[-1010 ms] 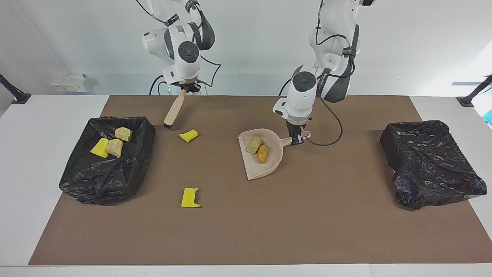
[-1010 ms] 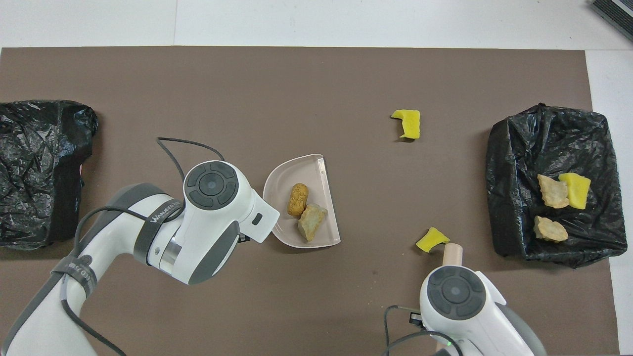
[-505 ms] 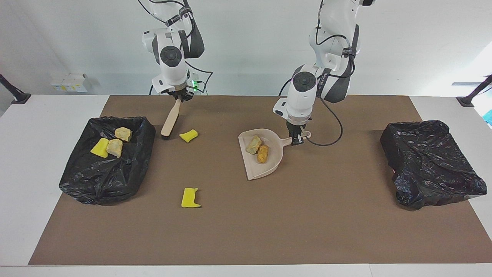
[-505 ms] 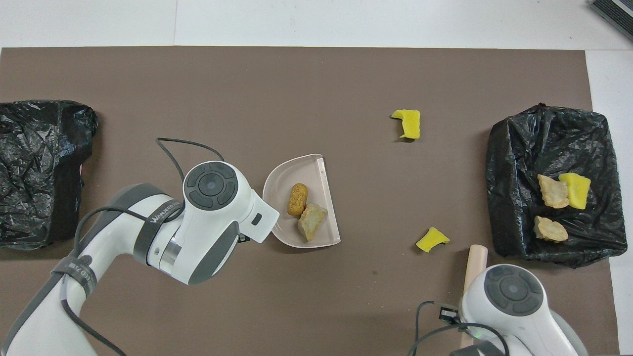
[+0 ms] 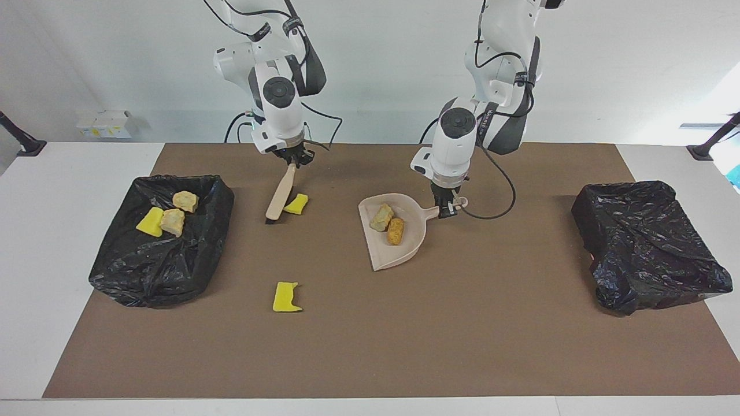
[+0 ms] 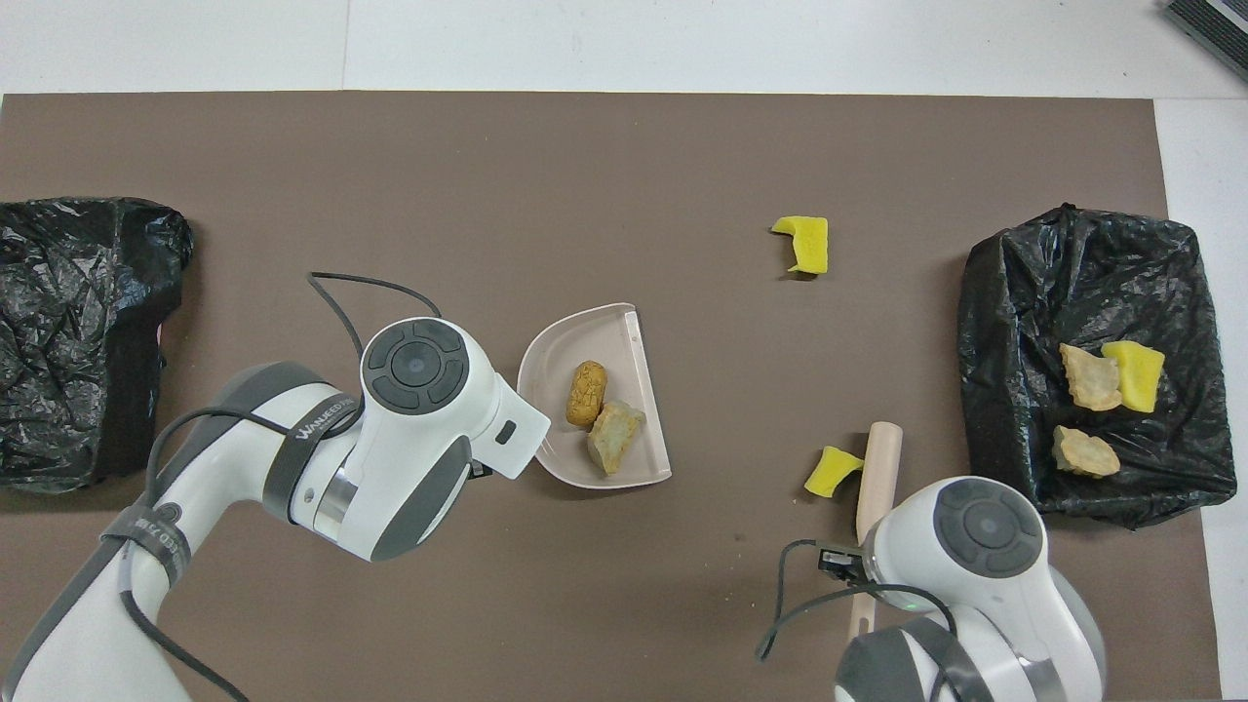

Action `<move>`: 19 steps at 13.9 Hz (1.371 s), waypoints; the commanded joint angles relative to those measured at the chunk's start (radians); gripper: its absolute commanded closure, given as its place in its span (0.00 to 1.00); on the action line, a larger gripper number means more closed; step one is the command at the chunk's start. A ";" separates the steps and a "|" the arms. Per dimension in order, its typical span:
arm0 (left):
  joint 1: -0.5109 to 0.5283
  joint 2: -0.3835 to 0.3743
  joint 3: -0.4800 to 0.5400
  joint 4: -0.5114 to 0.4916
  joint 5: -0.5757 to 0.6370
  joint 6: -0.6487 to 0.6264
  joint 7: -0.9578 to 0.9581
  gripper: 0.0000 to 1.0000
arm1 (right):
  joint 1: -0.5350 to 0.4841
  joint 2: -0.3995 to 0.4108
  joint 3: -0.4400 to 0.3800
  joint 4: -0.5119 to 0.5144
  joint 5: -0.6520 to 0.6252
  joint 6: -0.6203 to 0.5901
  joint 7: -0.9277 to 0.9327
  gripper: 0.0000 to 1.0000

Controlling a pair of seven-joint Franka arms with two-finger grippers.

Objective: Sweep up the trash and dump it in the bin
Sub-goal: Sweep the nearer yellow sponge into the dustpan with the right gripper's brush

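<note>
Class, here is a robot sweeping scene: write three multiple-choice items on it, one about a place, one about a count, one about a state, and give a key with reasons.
1. Where does the brush stand?
A. in the dustpan
B. beside a small yellow sponge scrap
C. on a black bag

2. How many scraps lie in the dustpan?
A. none
B. two
C. five

3. What is the left gripper doing?
A. shut on the dustpan's handle
B. hanging open over a bag
C. holding the brush

Key:
1 B: the brush, held by the right gripper, has its head on the mat next to the yellow scrap.
2 B: a tan lump and an orange lump sit in it.
3 A: its fingers close on the handle at the pan's end nearer the robots.
</note>
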 commanded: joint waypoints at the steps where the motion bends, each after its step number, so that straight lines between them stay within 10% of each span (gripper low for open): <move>1: 0.007 -0.028 0.001 -0.048 0.013 0.019 0.005 1.00 | 0.036 0.140 0.004 0.146 0.041 0.007 0.063 1.00; 11: 0.007 -0.028 0.001 -0.048 0.013 0.019 0.005 1.00 | 0.080 0.441 0.003 0.678 0.126 -0.156 0.078 1.00; 19: 0.007 -0.028 0.001 -0.048 0.013 0.019 0.005 1.00 | -0.048 0.448 -0.005 0.719 -0.245 -0.241 -0.358 1.00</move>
